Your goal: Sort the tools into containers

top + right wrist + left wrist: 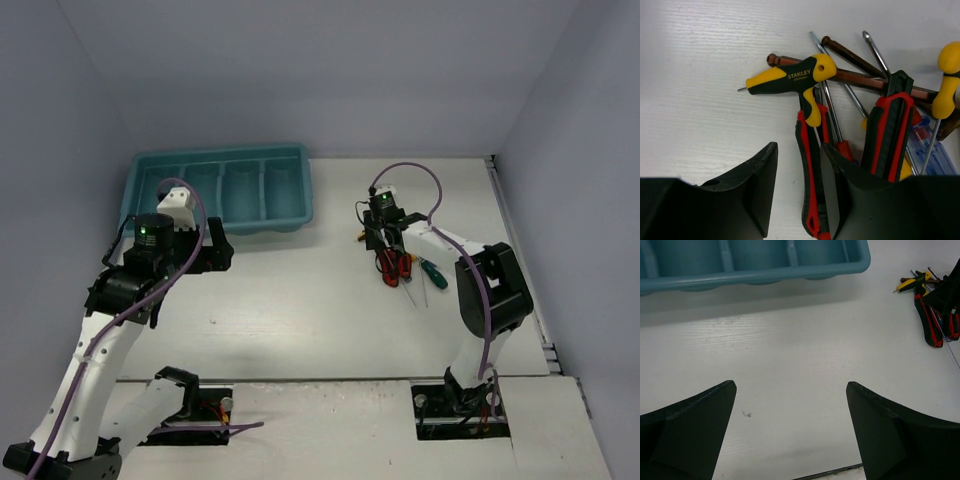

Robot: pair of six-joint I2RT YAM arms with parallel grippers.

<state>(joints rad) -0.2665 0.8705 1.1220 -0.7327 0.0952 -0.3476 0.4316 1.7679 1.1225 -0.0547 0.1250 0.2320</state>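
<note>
The tools lie in a pile right of centre [400, 266]. The red-handled pliers [810, 165] lie among a yellow-and-black T-handle driver [790, 77], thin screwdrivers [837, 115], a blue-handled one [935, 155] and dark brown hex keys [860, 80]. My right gripper [800, 147] is open and low over the pile, its fingers either side of the left pliers handle, with a gap on the left side. The teal tray [292, 215] stands at the back left, and the compartments I can see are empty. My left gripper [791, 385] is open and empty over bare table in front of the tray [765, 274].
A green-handled screwdriver [433, 273] lies at the pile's right edge. The pile also shows at the far right of the left wrist view [930, 320]. Grey walls close in the table at the back and sides. A raised rail [520, 260] runs along the right edge.
</note>
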